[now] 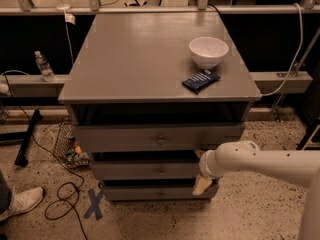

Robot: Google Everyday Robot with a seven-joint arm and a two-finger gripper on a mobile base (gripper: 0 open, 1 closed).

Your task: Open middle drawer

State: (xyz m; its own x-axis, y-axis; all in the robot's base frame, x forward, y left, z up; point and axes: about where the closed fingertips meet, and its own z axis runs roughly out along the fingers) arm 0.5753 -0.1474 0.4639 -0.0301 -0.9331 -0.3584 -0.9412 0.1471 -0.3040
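Note:
The grey cabinet (150, 59) shows three grey drawer fronts, each with a small round knob. The middle drawer (145, 171) sits between the taller top drawer (125, 139) and the smallest bottom drawer (150, 193); its knob (161, 172) is at centre. My white arm (260, 161) reaches in from the right. My gripper (202, 186) hangs below the wrist, in front of the right end of the middle and bottom drawer fronts, to the right of the knob.
A white bowl (208, 51) and a dark blue packet (200, 80) lie on the cabinet top. A water bottle (43, 66) stands on a ledge at left. Cables (62, 204), a blue X mark (94, 203) and a shoe (17, 202) are on the floor.

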